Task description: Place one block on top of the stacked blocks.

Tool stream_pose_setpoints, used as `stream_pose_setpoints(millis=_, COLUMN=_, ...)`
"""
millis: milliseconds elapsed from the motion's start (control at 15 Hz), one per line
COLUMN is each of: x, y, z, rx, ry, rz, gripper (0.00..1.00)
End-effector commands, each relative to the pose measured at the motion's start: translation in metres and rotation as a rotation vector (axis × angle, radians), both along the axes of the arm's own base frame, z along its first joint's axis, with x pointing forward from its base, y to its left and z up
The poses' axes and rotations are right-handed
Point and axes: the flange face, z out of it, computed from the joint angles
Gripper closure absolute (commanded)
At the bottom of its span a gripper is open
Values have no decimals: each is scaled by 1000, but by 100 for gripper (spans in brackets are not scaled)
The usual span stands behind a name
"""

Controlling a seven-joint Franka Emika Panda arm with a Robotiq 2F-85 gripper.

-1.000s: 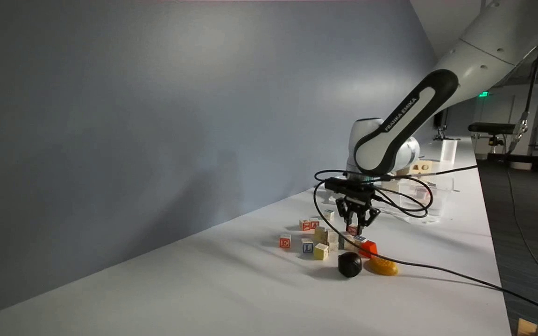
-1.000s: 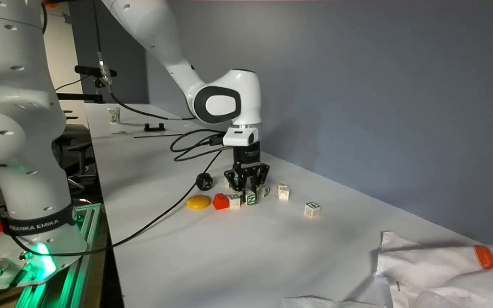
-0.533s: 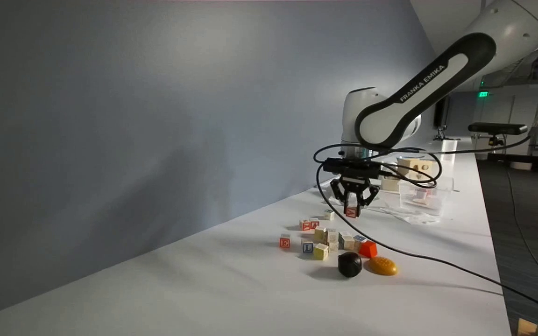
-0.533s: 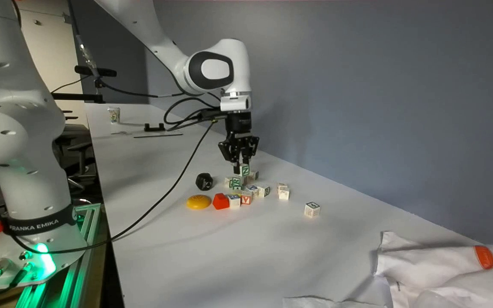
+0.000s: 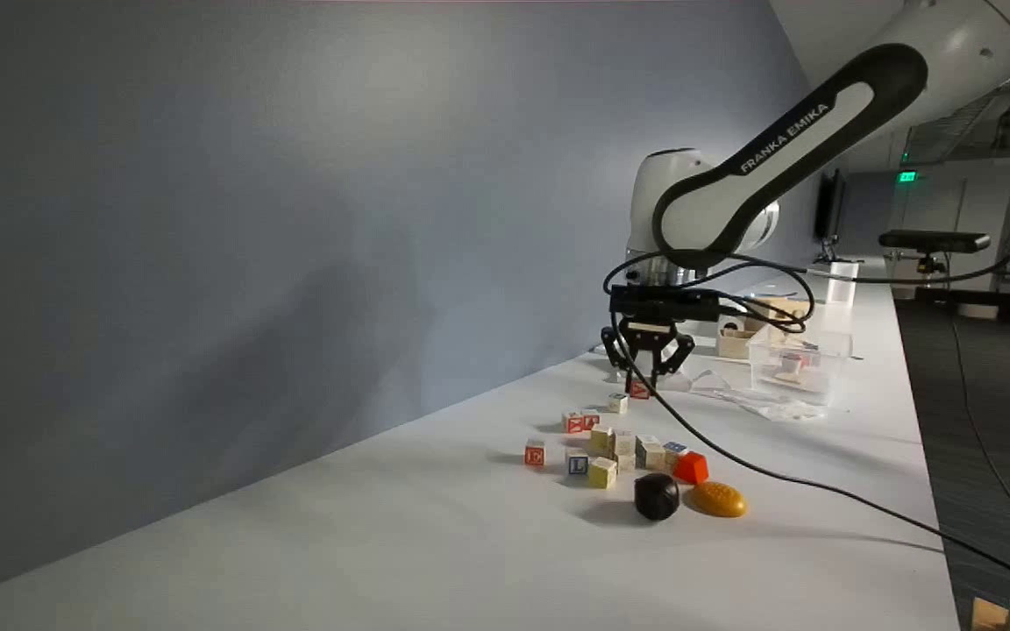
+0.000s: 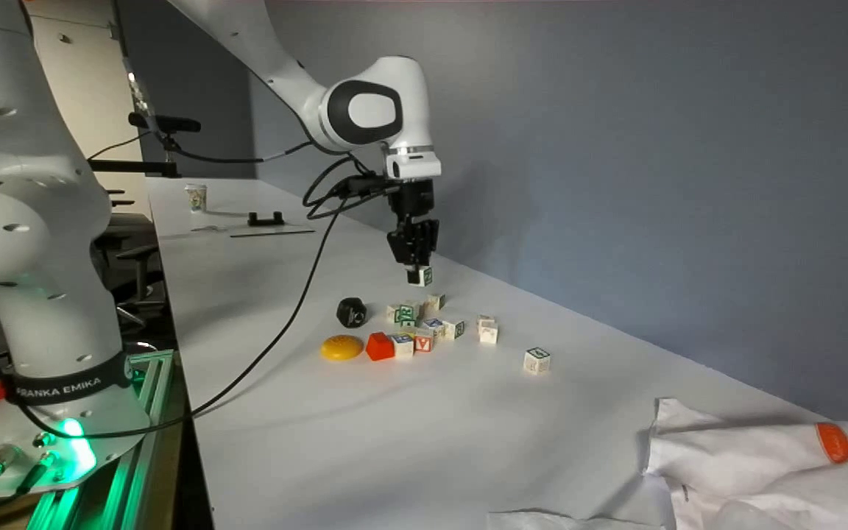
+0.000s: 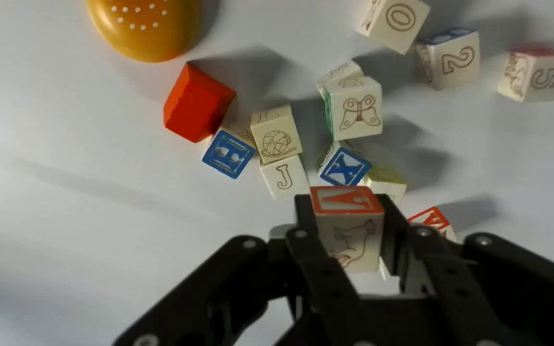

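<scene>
I can see the end effector (image 7: 346,226) closed to the width of a wooden block (image 7: 349,245), which it pinches from two sides; one face carries a red-framed letter, another an animal drawing. The wooden block hangs in the air over the table (image 5: 382,543), with the white arm (image 5: 708,221) reaching down from above. Near it but apart stand the stacked blocks (image 5: 624,450), two high: in the wrist view the upper cube (image 7: 359,113) shows a butterfly and the lower cube (image 7: 339,73) only peeks out from under it. Just beside the pile lies a blue X cube (image 7: 345,167). A yarn-ball cube (image 7: 277,139) sits right against a J cube (image 7: 285,179), and next along come a blue H cube (image 7: 229,154) and a red angular piece (image 7: 196,103). To the pile's upper right there, an O cube (image 7: 397,21), a 2 cube (image 7: 457,60) and a 5 cube (image 7: 544,78) are scattered. A shiny yellow-orange piece (image 7: 144,31) rests near the red one, and in both exterior views a black round piece (image 5: 657,497) sits close by. Farther off in an exterior view is a clear bin (image 5: 828,379); in an exterior view a white bag (image 6: 740,450) lies well apart from the cubes and a patterned cup (image 6: 196,197) stands at the table's far end.
</scene>
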Motion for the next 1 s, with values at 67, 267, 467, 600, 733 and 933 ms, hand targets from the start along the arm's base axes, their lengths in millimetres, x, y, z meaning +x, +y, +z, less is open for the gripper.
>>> stream_pose_setpoints(millis=67, x=10, y=6, z=-2, rx=82, ry=10, rz=147, gripper=87)
stream_pose_setpoints(millis=267, x=15, y=8, z=-10, rx=111, ry=36, rz=202, gripper=87)
stream_pose_setpoints(millis=467, x=21, y=8, z=-20, rx=125, ry=59, rz=232, gripper=87)
stream_pose_setpoints(millis=600, x=25, y=9, z=-26, rx=127, ry=75, rz=251, gripper=87)
stream_pose_setpoints(millis=733, x=29, y=13, z=-33, rx=120, ry=93, rz=258, gripper=87)
stream_pose_setpoints(millis=933, x=33, y=23, z=-41, rx=116, ry=120, rz=269, gripper=87)
